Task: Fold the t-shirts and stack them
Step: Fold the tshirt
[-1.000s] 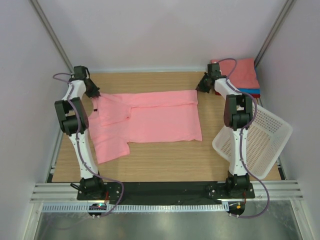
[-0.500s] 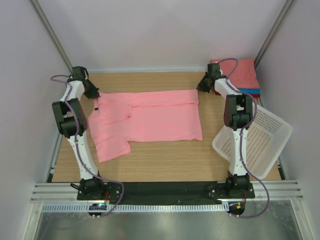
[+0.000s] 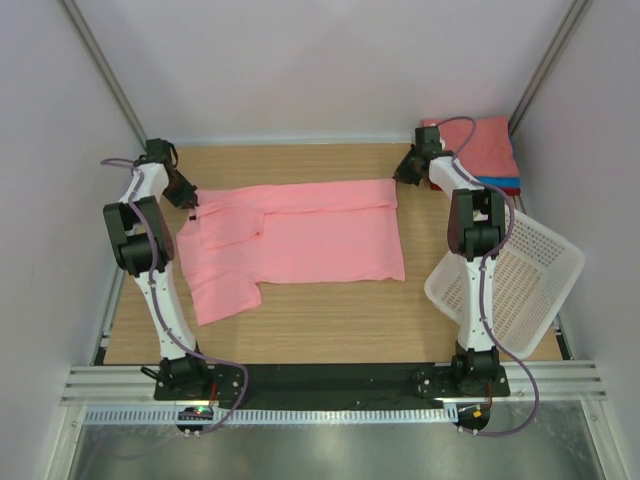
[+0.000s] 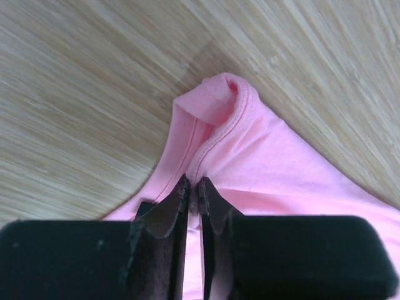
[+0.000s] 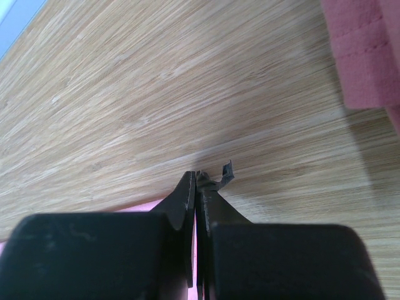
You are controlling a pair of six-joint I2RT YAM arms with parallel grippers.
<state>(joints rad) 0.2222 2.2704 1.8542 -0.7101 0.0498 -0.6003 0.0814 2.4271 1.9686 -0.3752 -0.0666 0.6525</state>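
pink t-shirt (image 3: 300,240) is laid flat on the worktop (image 3: 330,320), top edge folded over. left tool (image 3: 190,200) is set at its back-left corner, jaws a thin slit apart at the hem; whether cloth is pinched can't be told. right tool (image 3: 403,175) is set at the back-right corner, jaws pressed together, grip unclear. folded shirts (image 3: 485,150) are stacked far right, with a basket (image 3: 530,270) tilted nearby.

No legible text or labels, apparently.
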